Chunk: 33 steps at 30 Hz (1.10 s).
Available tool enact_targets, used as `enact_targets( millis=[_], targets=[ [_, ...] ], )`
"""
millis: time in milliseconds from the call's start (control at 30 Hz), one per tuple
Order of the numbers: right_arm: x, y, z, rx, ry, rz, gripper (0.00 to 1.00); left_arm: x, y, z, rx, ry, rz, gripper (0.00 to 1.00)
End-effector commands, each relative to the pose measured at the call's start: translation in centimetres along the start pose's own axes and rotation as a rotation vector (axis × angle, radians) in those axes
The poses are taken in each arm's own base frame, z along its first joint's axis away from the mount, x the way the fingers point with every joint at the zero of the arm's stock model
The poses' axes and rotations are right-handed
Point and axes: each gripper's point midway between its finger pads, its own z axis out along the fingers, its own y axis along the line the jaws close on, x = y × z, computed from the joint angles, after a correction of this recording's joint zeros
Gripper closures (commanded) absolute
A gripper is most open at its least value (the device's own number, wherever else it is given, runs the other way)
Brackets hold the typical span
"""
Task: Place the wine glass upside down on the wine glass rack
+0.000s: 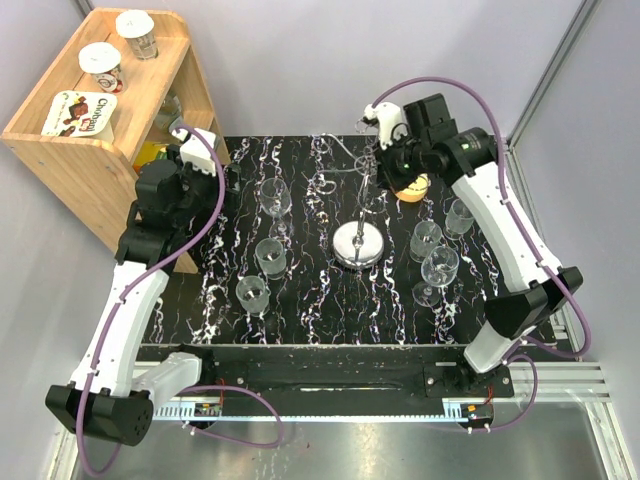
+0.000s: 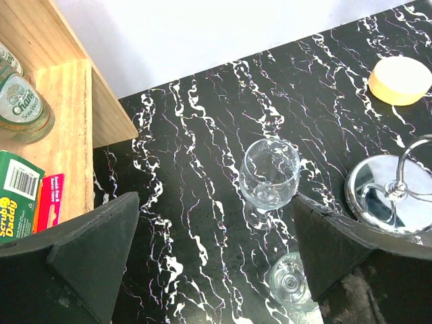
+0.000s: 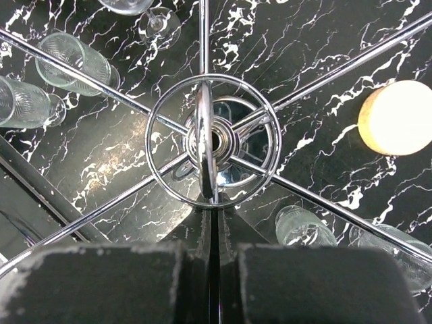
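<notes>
At mid-table the wine glass rack [image 1: 352,250] stands with its wire arms bare, so nothing's hung yet. The right gripper [image 3: 211,266] is at its crown, fingers pinched shut on what looks like the chrome top loop, while the left gripper [image 2: 213,209] hovers spread wide and empty above an upright wine glass [image 2: 270,172] near the base. Lifting, flipping and hanging are all left, I'd say, with more glasses [image 1: 432,255] crowding both sides, a yellow puck [image 1: 413,187] behind and a wooden shelf [image 1: 100,150] far left.
</notes>
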Motion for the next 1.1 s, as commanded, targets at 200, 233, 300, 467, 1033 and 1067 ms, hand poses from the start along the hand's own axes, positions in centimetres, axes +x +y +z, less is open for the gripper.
enact_targets(
  millis=[200, 233, 300, 467, 1033, 1067],
  targets=[
    [-5.8, 2.0, -2.7, 0.009, -0.293, -0.093, 1.00, -2.0, 0.7, -0.9, -0.037, -0.082, 0.008, 0.01],
    [-5.6, 2.0, -2.4, 0.011, -0.284, -0.091, 1.00, -2.1, 0.8, -0.9, -0.037, -0.085, 0.008, 0.01],
    [-5.3, 2.0, -2.3, 0.015, -0.275, -0.097, 0.96, -2.1, 0.7, -0.9, -0.036, -0.085, 0.008, 0.01],
    [-5.0, 1.6, -2.2, 0.040, -0.257, -0.100, 0.66, -2.1, 0.5, -0.9, -0.025, -0.085, 0.009, 0.01],
    [-7.0, 0.2, -7.6, 0.192, -0.302, -0.147, 0.32, -2.0, -0.2, -0.9, 0.020, -0.072, 0.029, 0.01],
    [-7.1, 0.0, -8.2, 0.211, -0.309, -0.150, 0.32, -2.0, -0.4, -0.8, 0.038, -0.063, 0.036, 0.01]
  ],
)
